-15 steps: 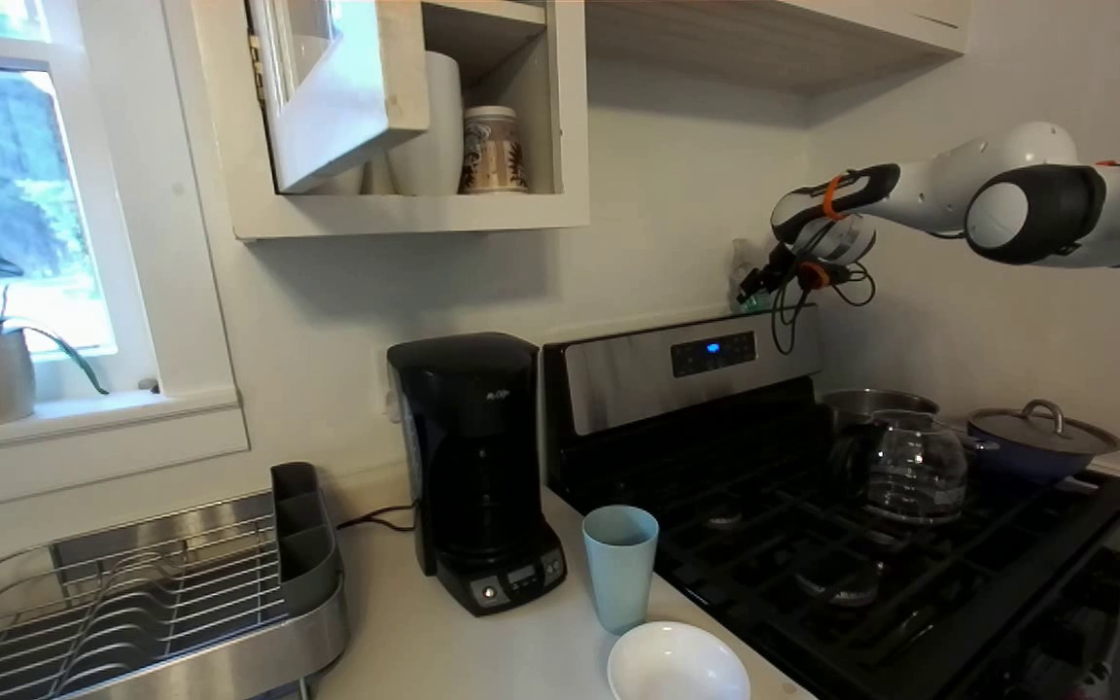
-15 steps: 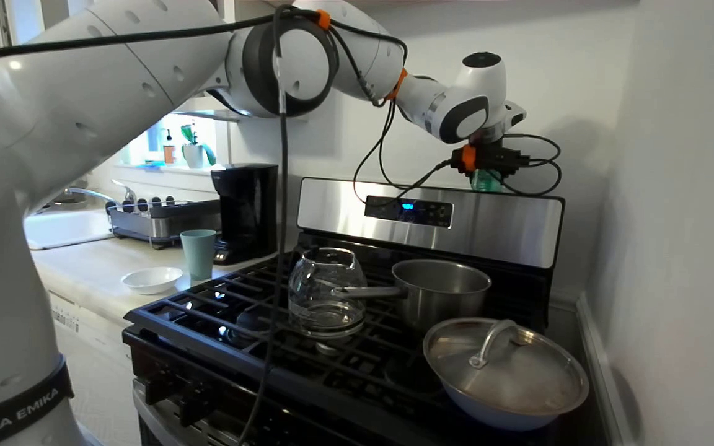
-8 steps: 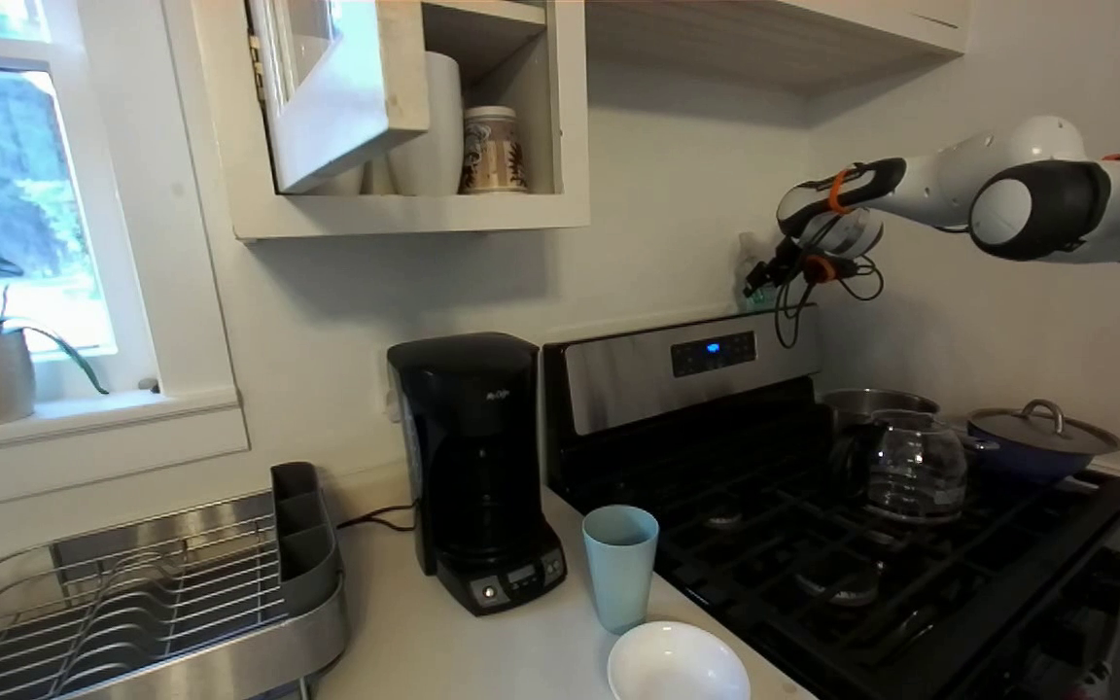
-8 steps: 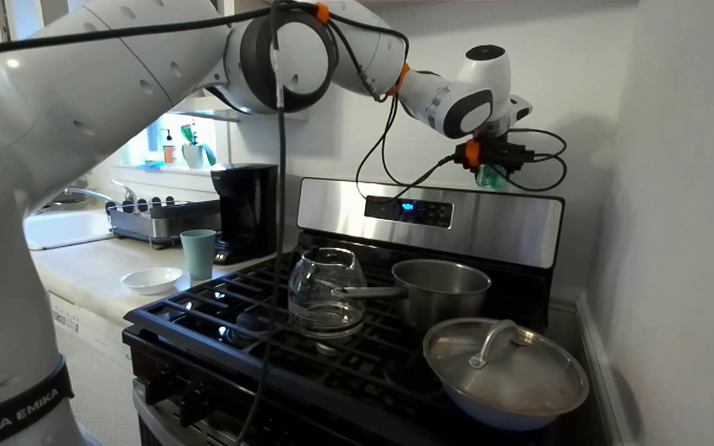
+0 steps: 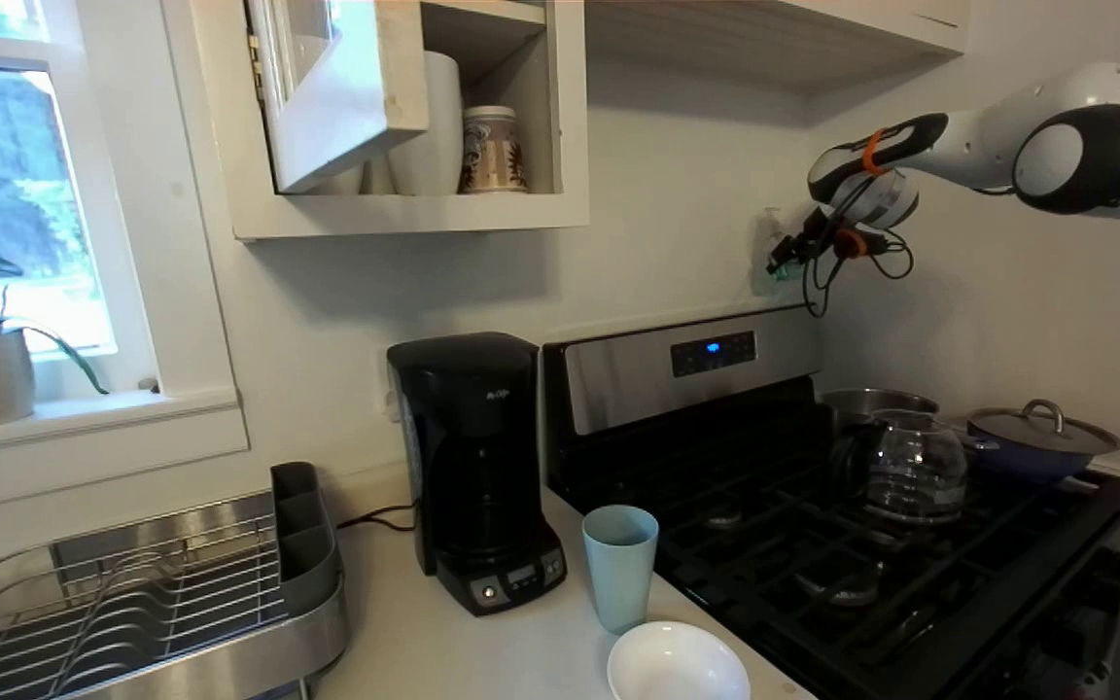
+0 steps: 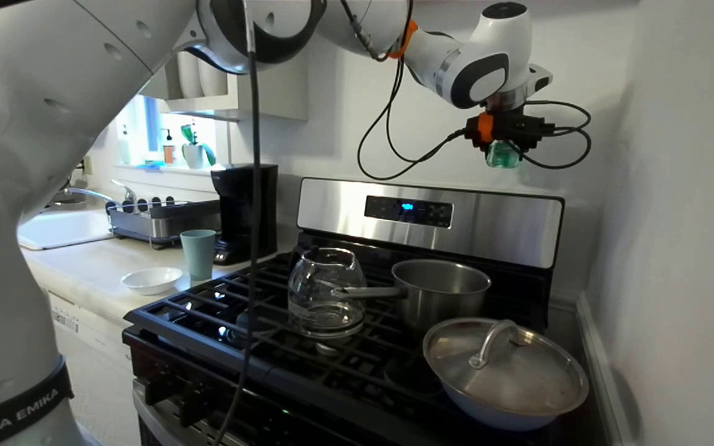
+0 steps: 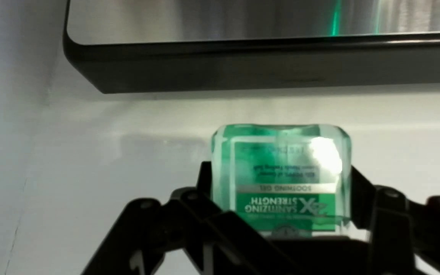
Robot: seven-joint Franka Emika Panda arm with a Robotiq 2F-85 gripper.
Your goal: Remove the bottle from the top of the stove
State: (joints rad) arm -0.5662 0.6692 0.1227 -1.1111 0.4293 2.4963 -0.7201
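The black 2-fingered gripper (image 7: 281, 182) grasps the clear green-tinted plastic bottle (image 6: 503, 156) of sanitizing gel, with 1 finger against each side. The bottle hangs roughly upright, base down, above the raised stainless-steel back panel (image 6: 493, 226) of the black gas stove (image 6: 307, 378); the pale painted wall (image 6: 332, 136) shows between its base and the panel's top edge. Where the bottle's neck lies relative to the fingers, and so how high the pads sit, is hard to tell.

The lift looks done; the step in hand, I judge, is the carry. Squeeze firmly but modestly, since smooth plastic sides may flex or twist. Come away from the wall before going sideways, and pass well above the clear round glass kettle (image 6: 317, 310) and the open stainless-steel saucepan (image 6: 447, 303). The loose black cables (image 6: 441, 147) could snag its long handle. No destination is named; the pale counter (image 6: 96, 265) near the light blue tapered cup (image 6: 198, 255) seems sensible. Set it down level, then release slowly.
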